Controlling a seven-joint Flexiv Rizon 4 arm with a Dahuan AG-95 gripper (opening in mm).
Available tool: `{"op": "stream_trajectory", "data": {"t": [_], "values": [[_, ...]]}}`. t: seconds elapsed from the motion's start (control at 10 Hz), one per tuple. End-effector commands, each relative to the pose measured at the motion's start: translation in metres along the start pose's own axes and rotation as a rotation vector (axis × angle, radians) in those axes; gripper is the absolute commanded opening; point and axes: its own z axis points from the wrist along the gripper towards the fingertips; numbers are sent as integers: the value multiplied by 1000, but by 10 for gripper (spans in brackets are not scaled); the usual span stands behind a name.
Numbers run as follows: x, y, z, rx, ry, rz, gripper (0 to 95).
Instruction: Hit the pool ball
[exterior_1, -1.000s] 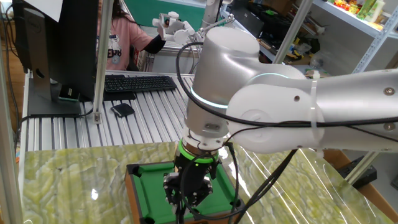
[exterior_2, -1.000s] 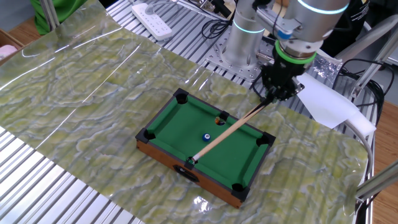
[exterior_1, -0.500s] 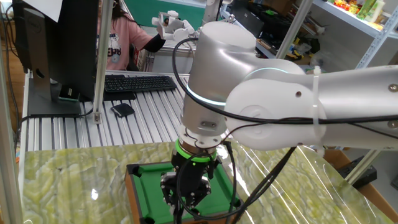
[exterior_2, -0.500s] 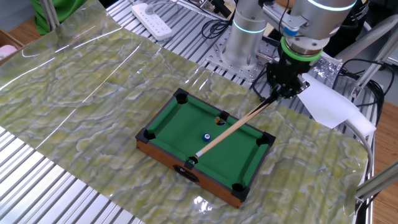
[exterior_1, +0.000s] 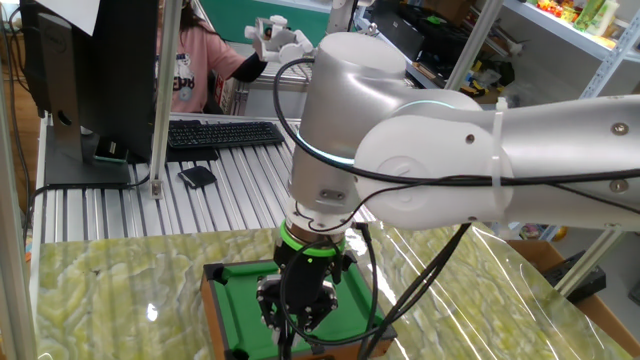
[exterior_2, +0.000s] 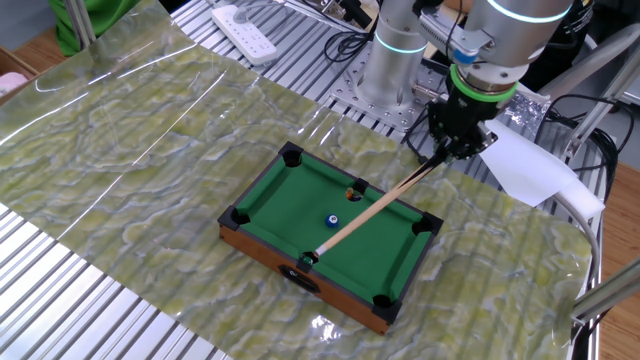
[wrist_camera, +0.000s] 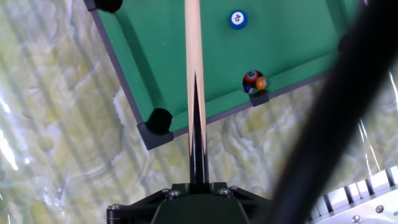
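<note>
The pool ball is tiny and blue with a pale spot, and lies on the green felt of the miniature pool table. In the hand view the ball lies right of the cue stick, clear of it. My gripper hangs over the table's far right end, shut on the dark butt of the cue stick. The cue slopes down across the felt, its tip by the front side pocket. The gripper shows at the bottom of the hand view. In one fixed view the arm hides most of the table.
Three small balls sit in the far side pocket, also seen in the other fixed view. A white power strip and a white sheet lie beyond the table. A keyboard and a seated person are behind.
The gripper has shifted slightly toward the far right with the cue, whose tip stays by the front side pocket. The blue ball has not moved.
</note>
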Motion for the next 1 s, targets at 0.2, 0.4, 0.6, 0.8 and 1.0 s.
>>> {"op": "stream_trajectory", "data": {"t": [0.2, 0.4, 0.6, 0.8, 1.0], "values": [[0, -1, 0, -7, 6, 11, 0], [0, -1, 0, -7, 9, 28, 0], [0, -1, 0, -13, 12, 26, 0], [0, -1, 0, -16, 13, 21, 0], [0, -1, 0, -10, 6, 47, 0]]}}
